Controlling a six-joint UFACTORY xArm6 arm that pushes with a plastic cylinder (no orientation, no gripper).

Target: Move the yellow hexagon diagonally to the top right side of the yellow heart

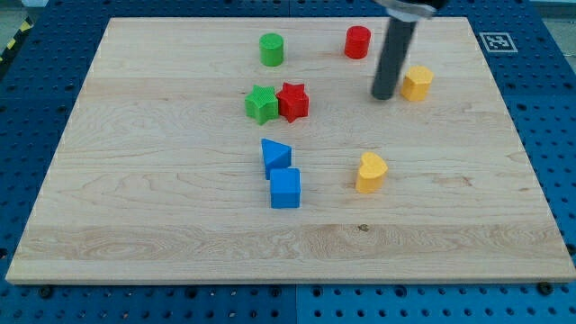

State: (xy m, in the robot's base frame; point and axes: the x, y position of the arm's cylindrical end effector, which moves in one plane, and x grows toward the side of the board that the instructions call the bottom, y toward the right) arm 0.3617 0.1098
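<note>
The yellow hexagon lies near the view's upper right on the wooden board. The yellow heart lies below it and a little to the left, right of the board's centre. My tip rests on the board just left of the yellow hexagon, with a narrow gap or light touch; I cannot tell which. The dark rod rises from it to the view's top edge.
A red cylinder sits up and left of my tip. A green cylinder is at top centre. A green star touches a red star. A blue triangle sits just above a blue cube.
</note>
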